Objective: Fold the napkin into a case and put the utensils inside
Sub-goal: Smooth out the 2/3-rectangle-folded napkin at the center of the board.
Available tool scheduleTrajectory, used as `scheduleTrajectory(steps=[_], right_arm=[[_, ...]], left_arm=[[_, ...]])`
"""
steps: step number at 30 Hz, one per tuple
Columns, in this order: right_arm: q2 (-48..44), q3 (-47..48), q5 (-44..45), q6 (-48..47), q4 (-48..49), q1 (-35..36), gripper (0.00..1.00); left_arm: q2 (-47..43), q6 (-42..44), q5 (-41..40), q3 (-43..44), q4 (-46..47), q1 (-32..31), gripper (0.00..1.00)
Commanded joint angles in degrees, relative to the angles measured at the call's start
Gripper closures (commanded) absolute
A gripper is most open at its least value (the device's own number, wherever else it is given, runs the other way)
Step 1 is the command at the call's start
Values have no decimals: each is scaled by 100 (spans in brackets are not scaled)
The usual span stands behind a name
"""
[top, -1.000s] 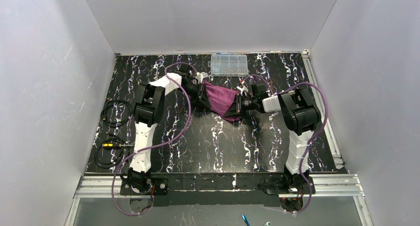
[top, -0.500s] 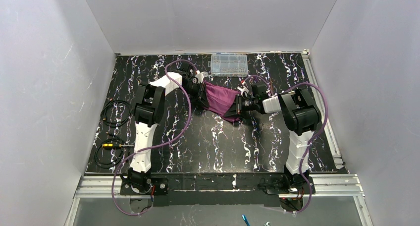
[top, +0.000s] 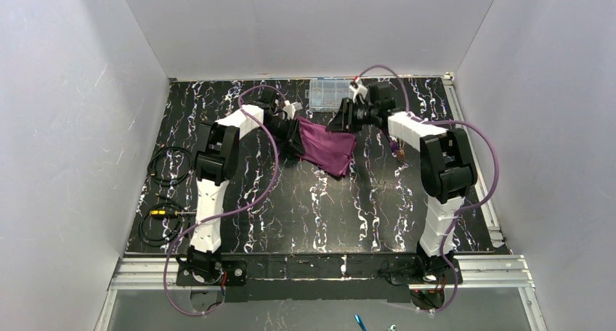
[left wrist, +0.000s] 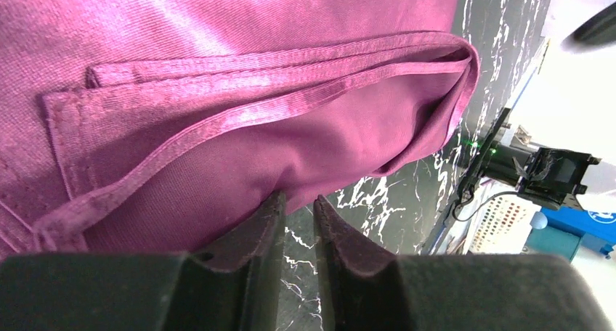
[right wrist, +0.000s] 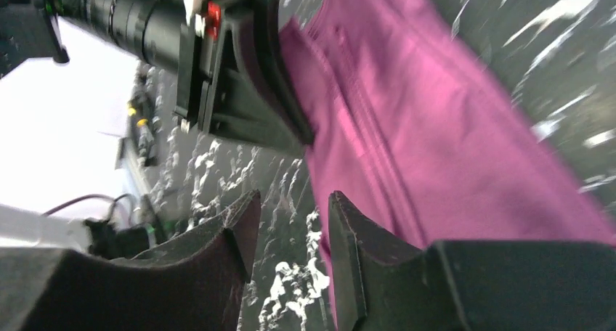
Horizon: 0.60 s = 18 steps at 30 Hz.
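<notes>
My left gripper (left wrist: 299, 200), jaws barely parted, sits at the edge of the folded napkin (top: 328, 146) on the marbled table (top: 312, 207), while my right gripper (right wrist: 292, 197) hovers nearby, jaws spread and empty.

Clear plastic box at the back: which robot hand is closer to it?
Right. The right gripper is right beside the clear box; the left gripper is farther off, at the napkin's left edge.

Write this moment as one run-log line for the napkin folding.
napkin: folded, partly raised off table | left gripper: jaws slightly apart at napkin edge, empty | right gripper: open, empty, off the napkin
</notes>
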Motion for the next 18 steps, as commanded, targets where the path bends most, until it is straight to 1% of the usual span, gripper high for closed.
scheduleTrajectory(steps=[1,3,6,7,10,13,16,18], right_arm=[[10,1182,1474,-1562,-1869,-51,52],[124,1373,2124,-1847,-2051,-53,51],[278,1407,2737,-2072,-1961,-52,50],[331,1400,2847,-2109,-1926,-52,50],[552,1418,2986,-2140,-1872,-44,51],[690,1354,3129,-2152,-1898,-31,54],[701,1194,3212,-2159,-1900,-30,56],[675,1093,3182,-2125,-1951,-28,59]], left_arm=[[-508,175,-44,48,4,95,74],[-596,203,-39,163,-116,124,63],[-860,197,44,225,-250,200,53],[-1051,202,50,192,-276,228,51],[-1474,334,-164,21,-501,282,50],[-1778,514,-689,-243,-868,342,52],[-1904,671,-1255,-703,-913,385,53],[-1829,614,-1308,-861,-873,388,54]])
